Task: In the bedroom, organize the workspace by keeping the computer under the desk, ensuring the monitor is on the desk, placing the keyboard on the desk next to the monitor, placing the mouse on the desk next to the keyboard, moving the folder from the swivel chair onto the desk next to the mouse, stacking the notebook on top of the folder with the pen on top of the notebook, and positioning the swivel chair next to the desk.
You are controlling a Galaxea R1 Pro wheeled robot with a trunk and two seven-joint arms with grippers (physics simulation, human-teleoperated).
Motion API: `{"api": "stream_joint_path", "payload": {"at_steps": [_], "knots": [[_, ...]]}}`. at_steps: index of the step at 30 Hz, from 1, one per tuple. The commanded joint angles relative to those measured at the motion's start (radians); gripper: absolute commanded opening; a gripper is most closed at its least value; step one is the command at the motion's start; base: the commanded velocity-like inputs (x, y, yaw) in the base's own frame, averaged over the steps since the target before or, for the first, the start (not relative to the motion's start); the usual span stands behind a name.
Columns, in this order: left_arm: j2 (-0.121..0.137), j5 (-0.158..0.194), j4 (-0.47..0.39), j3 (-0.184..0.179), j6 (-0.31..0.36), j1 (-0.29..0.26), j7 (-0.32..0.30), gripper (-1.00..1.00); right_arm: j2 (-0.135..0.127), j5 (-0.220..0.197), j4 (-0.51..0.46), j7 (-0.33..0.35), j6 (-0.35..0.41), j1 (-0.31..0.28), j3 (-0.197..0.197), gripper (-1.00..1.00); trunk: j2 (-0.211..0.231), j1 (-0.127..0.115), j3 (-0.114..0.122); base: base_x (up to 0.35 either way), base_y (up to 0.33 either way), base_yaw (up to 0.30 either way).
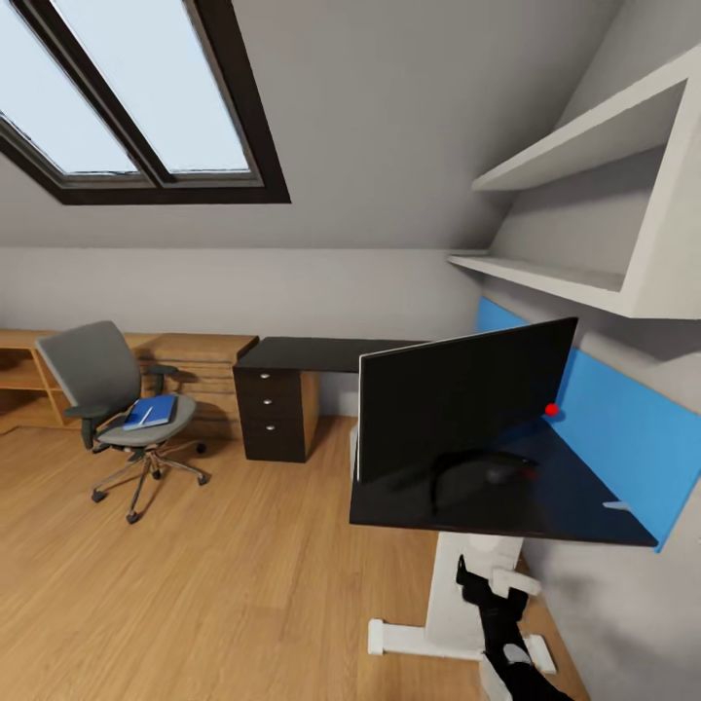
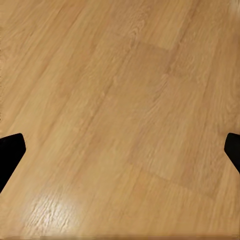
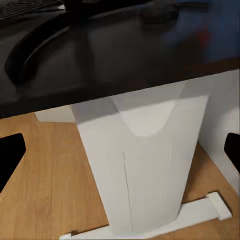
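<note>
The monitor (image 1: 458, 404) stands on the glossy black desk (image 1: 584, 521), black front toward me, with a red dot at one corner. Its curved stand (image 3: 35, 47) rests on the desk top (image 3: 125, 65). Beside the stand lies a dark rounded lump, apparently the mouse (image 1: 506, 474) (image 3: 160, 12), and a strip of dark keys, apparently the keyboard (image 3: 25, 7). The grey swivel chair (image 1: 92, 375) stands far left, away from the desk, with the blue folder (image 1: 151, 412) on its seat. My right gripper (image 1: 474, 576) (image 3: 120, 150) is open before the desk's front edge. My left gripper (image 2: 120, 150) is open over bare floor.
A white pedestal leg with a flat foot (image 1: 458, 608) (image 3: 145, 170) holds up the desk near my right arm. Black drawers (image 1: 276, 414) stand under the desk's far wing, with a light-wood cabinet (image 1: 200, 360) behind the chair. White wall shelves (image 1: 574, 146) overhang the desk. Wood floor (image 1: 214, 584) spreads left.
</note>
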Motion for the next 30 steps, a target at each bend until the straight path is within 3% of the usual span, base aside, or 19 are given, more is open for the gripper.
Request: {"api": "stream_joint_path", "payload": {"at_steps": [1,3,4,6,11,13,16,21,25,27,30], "knots": [[0.000,0.010,0.002,-0.006,-0.006,-0.001,0.006,1.00,0.010,0.004,-0.101,-0.007,0.089,0.000,-0.007,1.00,0.007,-0.004,0.002,-0.001,0.000,0.000],[0.000,0.010,0.004,-0.005,-0.005,-0.001,0.006,1.00,0.024,0.000,-0.265,-0.008,0.252,0.002,-0.010,1.00,0.021,-0.012,0.008,0.000,0.000,0.000],[0.001,0.010,0.004,-0.005,-0.005,-0.001,0.006,1.00,0.029,-0.001,-0.307,-0.008,0.294,0.004,-0.011,1.00,0.028,-0.015,0.011,0.000,0.000,0.000],[0.000,0.010,0.005,-0.005,-0.005,-0.001,0.005,1.00,0.044,-0.003,-0.569,-0.005,0.553,0.029,-0.012,1.00,0.042,-0.023,0.018,0.000,0.000,0.000],[0.000,0.009,0.005,-0.005,-0.007,-0.001,0.005,1.00,0.041,0.000,-0.615,0.010,0.640,0.036,-0.012,1.00,0.070,-0.038,0.030,0.000,0.000,0.000],[-0.001,0.009,0.005,-0.006,-0.007,-0.001,0.005,1.00,0.039,0.004,-0.578,0.015,0.635,0.037,-0.010,1.00,0.070,-0.038,0.030,0.000,0.000,0.000],[-0.001,0.006,0.005,-0.009,-0.011,-0.001,0.004,1.00,0.022,0.015,-0.484,0.019,0.552,0.038,-0.005,1.00,0.070,-0.038,0.030,0.000,0.000,0.000],[0.000,0.004,0.005,-0.019,-0.012,-0.001,0.003,1.00,-0.035,0.030,-0.344,0.022,0.439,0.037,0.003,1.00,0.070,-0.038,0.030,0.032,-0.025,0.000],[-0.001,0.004,0.005,-0.020,-0.012,-0.001,0.003,1.00,-0.055,0.030,-0.300,0.022,0.399,0.037,0.005,1.00,0.070,-0.038,0.030,0.183,-0.147,0.000],[-0.001,0.004,0.005,-0.021,-0.011,-0.001,0.003,1.00,-0.067,0.030,-0.276,0.025,0.312,0.037,0.005,1.00,0.070,-0.038,0.030,0.231,-0.189,0.000],[-0.001,0.004,0.005,-0.021,-0.011,-0.001,0.003,1.00,-0.069,0.030,-0.268,0.035,0.274,0.037,0.008,1.00,0.070,-0.038,0.030,0.243,-0.201,0.000]]}}
